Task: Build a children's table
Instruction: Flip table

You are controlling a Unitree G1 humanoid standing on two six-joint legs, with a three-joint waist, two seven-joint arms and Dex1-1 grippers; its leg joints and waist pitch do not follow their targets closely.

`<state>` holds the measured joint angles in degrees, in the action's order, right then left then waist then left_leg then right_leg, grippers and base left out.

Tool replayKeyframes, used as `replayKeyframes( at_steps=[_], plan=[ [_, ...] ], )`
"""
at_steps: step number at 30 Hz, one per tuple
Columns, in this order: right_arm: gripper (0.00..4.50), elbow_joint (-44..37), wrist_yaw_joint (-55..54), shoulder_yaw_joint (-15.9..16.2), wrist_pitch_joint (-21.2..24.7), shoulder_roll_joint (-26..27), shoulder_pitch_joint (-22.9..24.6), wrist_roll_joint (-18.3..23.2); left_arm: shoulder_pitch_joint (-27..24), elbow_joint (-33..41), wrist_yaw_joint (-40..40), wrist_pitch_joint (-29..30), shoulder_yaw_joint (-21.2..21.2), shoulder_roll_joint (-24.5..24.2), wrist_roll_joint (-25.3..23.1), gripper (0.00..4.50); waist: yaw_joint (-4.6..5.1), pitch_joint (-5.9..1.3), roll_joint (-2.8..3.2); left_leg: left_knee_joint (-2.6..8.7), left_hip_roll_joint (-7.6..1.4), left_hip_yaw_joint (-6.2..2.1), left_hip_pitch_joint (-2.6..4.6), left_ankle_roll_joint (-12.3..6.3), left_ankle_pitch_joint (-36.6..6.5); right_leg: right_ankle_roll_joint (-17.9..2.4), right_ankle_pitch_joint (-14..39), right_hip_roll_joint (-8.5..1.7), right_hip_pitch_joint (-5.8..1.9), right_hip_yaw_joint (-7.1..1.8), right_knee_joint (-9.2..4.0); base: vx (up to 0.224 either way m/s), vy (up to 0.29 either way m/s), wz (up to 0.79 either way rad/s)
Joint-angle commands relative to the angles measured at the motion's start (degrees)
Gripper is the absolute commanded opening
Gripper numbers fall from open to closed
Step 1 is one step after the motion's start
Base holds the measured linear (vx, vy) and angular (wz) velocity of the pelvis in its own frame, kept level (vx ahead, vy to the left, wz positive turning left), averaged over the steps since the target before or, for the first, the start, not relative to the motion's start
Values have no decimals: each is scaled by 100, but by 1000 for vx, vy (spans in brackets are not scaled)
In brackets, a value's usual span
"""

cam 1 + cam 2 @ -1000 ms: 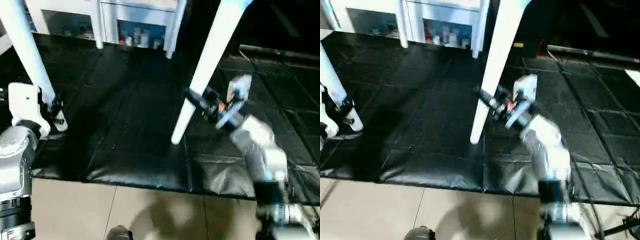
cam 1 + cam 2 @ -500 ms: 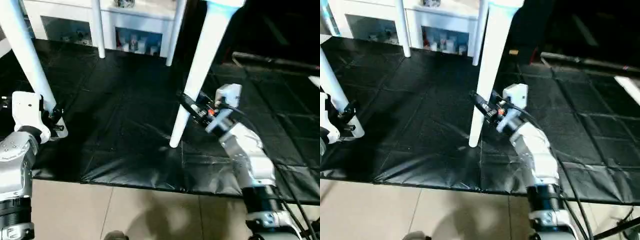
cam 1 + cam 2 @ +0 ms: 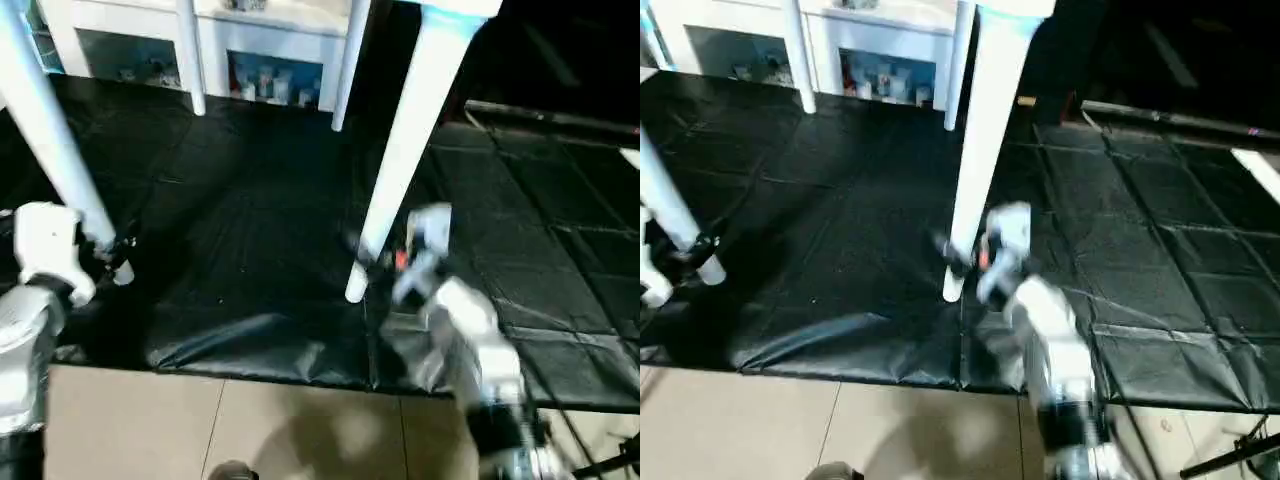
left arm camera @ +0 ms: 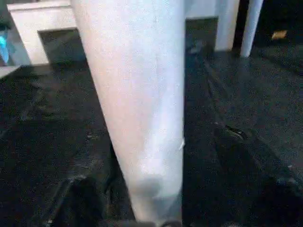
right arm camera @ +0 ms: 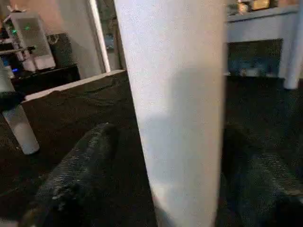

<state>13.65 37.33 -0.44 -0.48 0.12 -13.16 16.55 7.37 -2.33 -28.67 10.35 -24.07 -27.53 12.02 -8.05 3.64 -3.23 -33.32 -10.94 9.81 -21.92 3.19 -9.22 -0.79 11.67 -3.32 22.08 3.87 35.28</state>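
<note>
Left eye view: children's table (image 3: 415, 110) stands upright on the black floor mat (image 3: 250, 210), four legs down; left gripper (image 3: 118, 255) at the foot of the near-left leg (image 3: 50, 135), right gripper (image 3: 362, 250) at the foot of the near-right leg (image 3: 395, 160)
Right eye view: white cabinet (image 3: 880, 40) behind the far legs
Left wrist view: fingers blurred; grip cannot be told
Right wrist view: dark fingers (image 5: 71, 175) spread either side of the leg, gaps visible, nothing clamped
</note>
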Motion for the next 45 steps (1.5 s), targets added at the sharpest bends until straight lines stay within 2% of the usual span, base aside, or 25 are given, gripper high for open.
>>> replayKeyframes(
  at_steps=[1,4,5,6,8,10,12,13,16,17,19,21,22,23,24,25,26,27,28,29,34,36,38,43,45],
  plan=[
    [388,-294,-63,-5,-111,-15,150,45,-150,262,-134,-96,-41,12,143,372,34,-403,233,477,-289,-124,167,282,-1697,-1031,24,-474,-176,-306,-323,0,0,0],
    [405,-519,-117,105,-209,-47,523,-73,-652,655,-218,-82,-94,136,295,389,40,-364,329,505,-282,-125,172,286,-2043,-990,564,-482,-160,-318,-386,0,0,0],
    [431,-609,-163,135,-258,-53,663,-133,-852,783,-197,-80,-155,225,351,406,55,-329,296,525,-294,-126,176,297,-2271,-945,948,-485,-151,-326,-436,0,0,0],
    [431,-672,-184,142,-265,-56,732,-144,-950,827,-193,-96,-177,257,366,406,47,-326,336,524,-293,-135,186,322,-2389,-917,1164,-494,-141,-332,-452,0,0,0],
    [445,-852,-249,164,-288,-61,937,-180,-1241,946,-190,-154,-240,348,406,425,45,-282,303,542,-297,-148,208,339,-2732,-731,1993,-517,-106,-355,-557,0,0,0],
    [450,-1040,-276,170,-292,-89,1145,-197,-1501,1138,-242,-205,-239,430,488,444,32,-276,273,545,-291,-158,240,326,-2842,-617,2418,-535,-87,-368,-621,0,0,0],
    [450,-1347,-301,208,-310,-122,1500,-232,-1866,1546,-347,-237,-174,562,684,447,9,-242,266,582,-318,-174,210,305,-2847,-511,2619,-545,-88,-379,-650,0,0,0],
    [450,-1466,-335,216,-301,-114,1625,-235,-1951,1734,-345,-181,-112,602,743,447,8,-231,249,577,-305,-171,232,295,-2964,-488,2785,-538,-63,-377,-678,0,0,0],
    [450,-1870,-575,262,-272,-136,1940,-383,-2010,2258,-101,141,162,726,776,447,2,-205,283,590,-317,-197,271,362,-3250,-353,3134,-522,-14,-377,-729,0,0,0],
    [450,-1980,-777,218,-272,-141,1983,-543,-1957,2365,38,294,258,795,772,447,20,-194,271,592,-311,-207,297,409,-3412,-314,3188,-501,6,-366,-732,0,0,0],
    [450,-2085,-1035,141,-215,-152,1999,-730,-1883,2421,209,428,361,890,728,447,58,-194,249,608,-276,-229,254,430,-3425,-223,3286,-497,-37,-338,-726,0,0,0],
    [450,-2230,-1445,4,329,-228,1918,-959,-1701,2296,557,514,508,1083,488,447,112,-185,220,589,-246,-226,266,452,-3369,-69,3466,-480,-21,-333,-763,0,0,0],
    [450,-2275,-1560,-32,599,-285,1876,-1027,-1627,2221,703,530,564,1167,371,447,131,-191,210,595,-238,-231,256,461,-3343,-38,3466,-477,-49,-320,-760,0,0,0],
    [450,-2320,-1631,-58,1005,-303,1838,-890,-1533,2109,856,537,624,1252,234,447,157,-191,211,589,-226,-233,264,471,-3368,23,3539,-471,-48,-309,-777,0,0,0],
    [450,-2320,-1631,-58,1005,-303,1838,-890,-1533,2109,856,537,624,1252,234,447,189,-194,205,559,-207,-231,318,452,-3411,63,3650,-473,-20,-297,-815,0,0,0],
    [450,-2378,-1663,-108,1161,-263,1852,-702,-1452,2042,989,571,702,1320,101,447,199,-190,234,546,-199,-239,323,445,-3431,63,3712,-494,-16,-290,-834,0,0,0],
    [450,-2388,-1668,-115,1171,-258,1858,-683,-1446,2038,998,575,718,1326,86,447,246,-198,207,552,-201,-262,285,422,-3409,81,3764,-510,-63,-255,-845,0,0,0],
    [450,-2468,-1730,-160,1257,-234,1921,-544,-1401,1976,1119,657,943,1344,-139,447,275,-202,252,578,-210,-277,255,423,-3400,76,3693,-504,-98,-235,-854,0,0,0],
    [450,-2468,-1730,-160,1257,-234,1921,-544,-1401,1976,1119,657,943,1344,-139,447,289,-209,242,585,-218,-288,256,424,-3406,69,3593,-495,-101,-232,-838,0,0,0],
    [450,-2419,-1797,-143,1146,-274,1931,-729,-1426,1947,1165,672,1054,1339,-251,447,298,-216,270,591,-224,-292,267,427,-3408,6,3388,-493,-91,-247,-818,0,0,0],
    [450,-2452,-1992,-86,1310,-305,1992,-925,-1547,1956,1513,952,1238,1479,-398,447,366,-245,262,595,-226,-260,225,390,-3146,-206,2746,-467,-128,-288,-740,0,0,0],
    [450,-2562,-1972,-29,1473,-356,2055,-870,-1571,1985,1486,866,1312,1510,-424,447,350,-241,236,575,-220,-231,260,319,-3076,-253,2574,-452,-98,-313,-744,0,0,0],
    [450,-2581,-1972,-25,1496,-375,2067,-847,-1580,2001,1477,838,1331,1517,-425,447,332,-256,245,566,-228,-215,277,300,-3009,-282,2457,-453,-93,-324,-733,0,0,0],
    [450,-2591,-1973,-23,1507,-387,2075,-833,-1586,2011,1474,825,1342,1522,-428,447,298,-274,240,565,-235,-184,272,257,-2784,-398,2041,-435,-116,-338,-685,0,0,0],
    [450,-2591,-1973,-23,1507,-387,2075,-833,-1586,2011,1474,825,1342,1522,-428,447,302,-288,233,563,-231,-182,241,237,-2657,-417,1929,-433,-146,-335,-664,0,0,0]
  ],
)
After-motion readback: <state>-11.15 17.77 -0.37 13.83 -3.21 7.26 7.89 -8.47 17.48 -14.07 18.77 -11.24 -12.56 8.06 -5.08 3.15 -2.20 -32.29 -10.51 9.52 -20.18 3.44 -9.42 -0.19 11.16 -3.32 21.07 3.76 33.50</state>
